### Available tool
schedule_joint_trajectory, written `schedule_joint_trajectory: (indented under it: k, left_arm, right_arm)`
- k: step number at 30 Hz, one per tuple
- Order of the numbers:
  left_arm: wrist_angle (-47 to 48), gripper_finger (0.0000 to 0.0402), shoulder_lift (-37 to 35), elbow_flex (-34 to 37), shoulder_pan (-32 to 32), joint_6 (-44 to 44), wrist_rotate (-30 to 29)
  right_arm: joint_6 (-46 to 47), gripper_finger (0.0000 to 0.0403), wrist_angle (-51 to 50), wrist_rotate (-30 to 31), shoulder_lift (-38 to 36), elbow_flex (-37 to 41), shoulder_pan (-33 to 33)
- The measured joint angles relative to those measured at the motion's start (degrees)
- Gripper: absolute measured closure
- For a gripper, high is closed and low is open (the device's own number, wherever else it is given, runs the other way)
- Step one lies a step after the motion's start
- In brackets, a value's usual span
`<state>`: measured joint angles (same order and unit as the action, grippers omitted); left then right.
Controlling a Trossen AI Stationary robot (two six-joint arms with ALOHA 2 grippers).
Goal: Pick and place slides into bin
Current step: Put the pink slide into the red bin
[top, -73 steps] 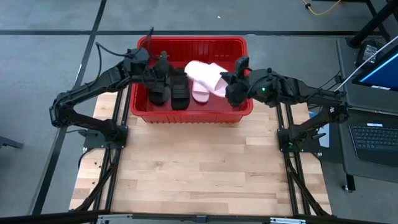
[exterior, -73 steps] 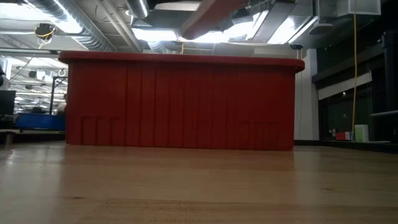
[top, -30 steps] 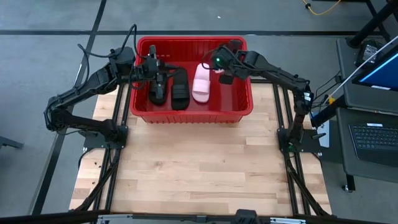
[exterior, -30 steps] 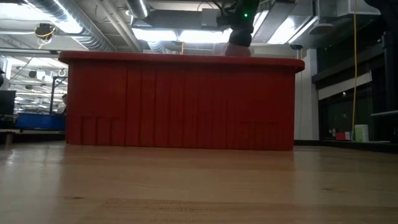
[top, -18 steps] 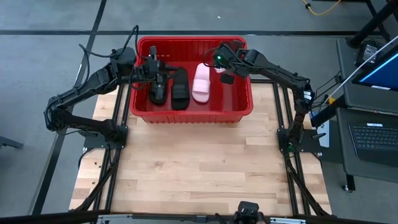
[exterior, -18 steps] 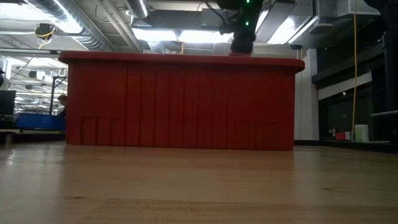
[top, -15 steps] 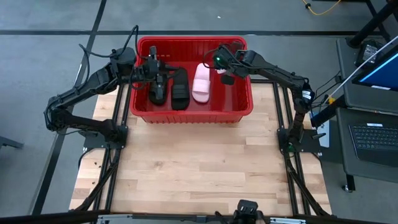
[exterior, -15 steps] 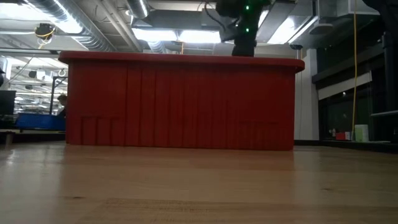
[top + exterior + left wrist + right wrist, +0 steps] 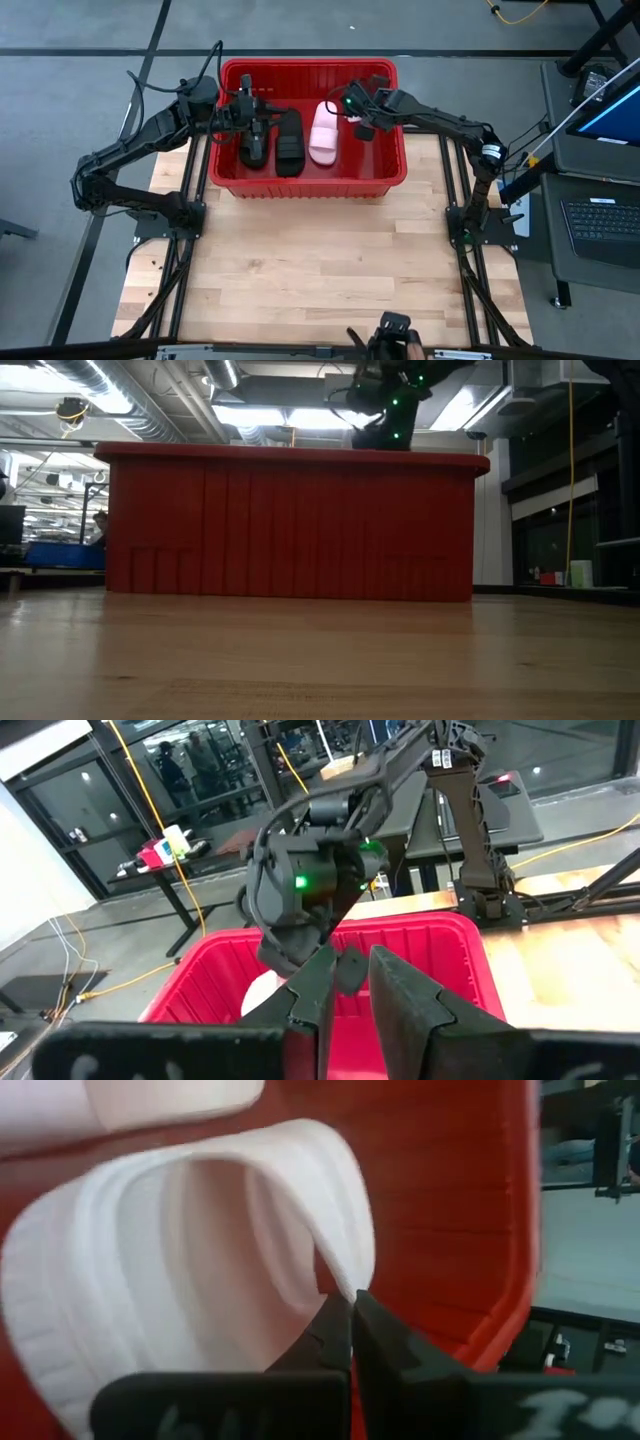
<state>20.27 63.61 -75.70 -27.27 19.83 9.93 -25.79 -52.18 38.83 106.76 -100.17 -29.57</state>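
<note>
The pink slide (image 9: pixel 190 1280) hangs inside the red bin (image 9: pixel 390 160), beside another pink slide (image 9: pixel 322 135) and two black ones (image 9: pixel 272 140). My right pincer (image 9: pixel 345 1330) pinches its strap edge thinly; it could slip. My left pincer (image 9: pixel 345 975) hovers narrow, apparently empty, above the bin

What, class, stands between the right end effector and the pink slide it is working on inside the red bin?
Nothing visible: the right end effector is shut on the pink slide's strap edge, already inside the bin.
</note>
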Motion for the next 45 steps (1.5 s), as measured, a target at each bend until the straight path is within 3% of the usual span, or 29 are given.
schedule_joint_trajectory:
  k: [11, 24, 37, 45]
  left_arm:
    - [0.2, 0.0343, 0.0, 0.0, 0.0, -1.3, 0.0]
    - [0.2, 0.0343, 0.0, 0.0, 0.0, -3.0, 0.0]
    - [1.0, 0.0343, 0.0, 0.0, 0.1, -4.5, 0.0]
    - [1.0, 0.0343, 0.0, 0.0, 0.2, -5.7, 0.0]
  right_arm:
    - [0.0, 0.0401, 8.0, -1.3, 0.0, 6.0, -1.5]
    - [-0.3, 0.0401, 11.3, -1.5, 0.0, 6.1, -3.3]
    - [-0.2, 0.0401, 11.5, -6.5, 0.0, 6.1, -4.0]
    - [-0.1, 0.0401, 6.3, -9.0, 0.0, 6.1, -4.0]
